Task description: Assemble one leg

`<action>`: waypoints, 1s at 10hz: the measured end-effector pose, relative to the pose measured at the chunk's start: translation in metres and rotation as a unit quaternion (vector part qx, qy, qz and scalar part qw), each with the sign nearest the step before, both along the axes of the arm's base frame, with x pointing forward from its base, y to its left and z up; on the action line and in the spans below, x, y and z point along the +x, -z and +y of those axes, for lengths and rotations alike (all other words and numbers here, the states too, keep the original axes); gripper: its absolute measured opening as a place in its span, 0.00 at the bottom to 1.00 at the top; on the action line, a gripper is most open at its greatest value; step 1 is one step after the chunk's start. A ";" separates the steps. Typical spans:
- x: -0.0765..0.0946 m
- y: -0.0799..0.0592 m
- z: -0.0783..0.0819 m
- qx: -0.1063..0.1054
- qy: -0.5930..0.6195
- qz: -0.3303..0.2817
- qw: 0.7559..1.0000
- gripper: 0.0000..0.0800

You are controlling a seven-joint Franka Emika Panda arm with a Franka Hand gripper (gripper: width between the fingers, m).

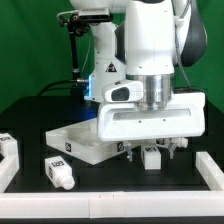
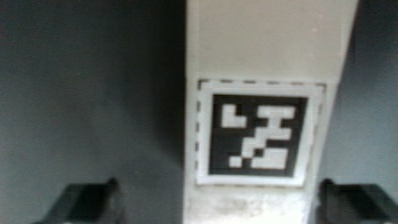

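The leg fills the middle of the wrist view as a long white body with 1 black-and-white tag facing the camera; it lies in the gap of the pincer, whose 2 dark fingertips stand spread on either side; dark worktop shows between 1 fingertip and the leg, while the other sits just beside it, possibly touching, though the blur leaves that unsure; so the pincer straddles the leg with no firm hold showing. In the exterior view the leg sits under the lowered pincer, on or just above the black worktop; a white square panel lies towards the exterior view's left, and a second leg lies on its side nearer that edge.
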State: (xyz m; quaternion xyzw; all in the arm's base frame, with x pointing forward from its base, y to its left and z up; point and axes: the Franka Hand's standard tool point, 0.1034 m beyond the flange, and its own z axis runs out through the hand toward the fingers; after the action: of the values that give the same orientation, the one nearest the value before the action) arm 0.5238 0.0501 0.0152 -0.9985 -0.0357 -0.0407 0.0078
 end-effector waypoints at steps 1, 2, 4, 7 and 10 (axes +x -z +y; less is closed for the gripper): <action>0.000 0.000 0.000 0.000 0.000 0.000 1.000 0.43; 0.000 0.000 0.000 0.000 0.000 0.004 1.000 0.36; 0.005 -0.013 -0.005 0.000 -0.003 0.027 1.000 0.36; 0.021 -0.059 -0.041 -0.002 -0.051 0.028 0.998 0.36; 0.020 -0.057 -0.043 -0.001 -0.051 0.027 0.998 0.36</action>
State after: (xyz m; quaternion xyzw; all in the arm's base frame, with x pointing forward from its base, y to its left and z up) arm 0.5438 0.0075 0.0721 -0.9961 -0.0868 -0.0134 0.0102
